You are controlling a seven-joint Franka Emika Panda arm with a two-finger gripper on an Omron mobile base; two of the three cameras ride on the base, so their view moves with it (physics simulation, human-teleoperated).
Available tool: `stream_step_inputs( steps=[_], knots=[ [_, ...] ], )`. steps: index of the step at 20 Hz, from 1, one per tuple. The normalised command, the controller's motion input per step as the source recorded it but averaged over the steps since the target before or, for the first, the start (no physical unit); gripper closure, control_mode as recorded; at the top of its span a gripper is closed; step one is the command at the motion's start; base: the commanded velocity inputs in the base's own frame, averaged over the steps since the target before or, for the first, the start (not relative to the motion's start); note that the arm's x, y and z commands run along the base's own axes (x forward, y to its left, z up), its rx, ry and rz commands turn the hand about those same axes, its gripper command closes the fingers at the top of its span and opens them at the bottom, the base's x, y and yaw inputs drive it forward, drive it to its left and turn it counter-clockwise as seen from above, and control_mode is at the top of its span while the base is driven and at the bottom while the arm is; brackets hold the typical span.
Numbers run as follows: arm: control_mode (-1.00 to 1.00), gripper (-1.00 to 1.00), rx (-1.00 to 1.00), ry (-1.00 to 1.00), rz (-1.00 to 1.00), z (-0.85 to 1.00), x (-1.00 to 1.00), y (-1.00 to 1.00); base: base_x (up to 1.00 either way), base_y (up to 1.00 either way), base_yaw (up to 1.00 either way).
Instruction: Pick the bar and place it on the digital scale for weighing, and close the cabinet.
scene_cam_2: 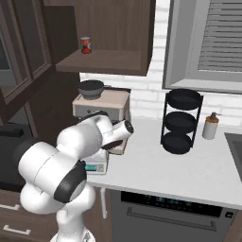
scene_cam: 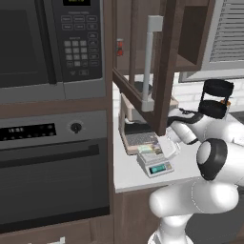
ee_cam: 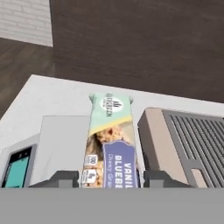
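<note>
On my left base feed, a black microwave (scene_cam: 47, 43) fills the upper left, with a dark oven (scene_cam: 52, 167) below it. A beige coffee machine (scene_cam_2: 101, 106) sits left of centre in my right base feed, with a dark bowl (scene_cam_2: 90, 87) on top. I see a red can (scene_cam_2: 85, 45) on the shelf at upper left, a black three-tier rack (scene_cam_2: 182, 120) right of centre, and a soap bottle (scene_cam_2: 210, 125) further right.

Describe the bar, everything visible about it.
The bar is a flat, wrapped snack bar: pale green top end with a small logo, cream middle showing a grain pattern, and a purple label panel. It lies lengthwise over the right part of the digital scale platform, between the gripper fingertips, beside the espresso machine.
</note>
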Motion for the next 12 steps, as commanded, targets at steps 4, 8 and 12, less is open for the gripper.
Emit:
stream_step_inputs(
  steps=[4,8,12],
  knots=[
    [-1.0,-1.0,0.0,-0.06,0.0,0.0,-0.33,0.0,0.0,0.0,0.0],
    [-1.0,-1.0,0.0,-0.21,0.0,0.11,-0.28,0.0,0.0,0.0,0.0],
    [-1.0,-1.0,0.0,-0.17,0.0,0.29,-0.07,-0.03,0.0,0.0,0.0]
  ],
)
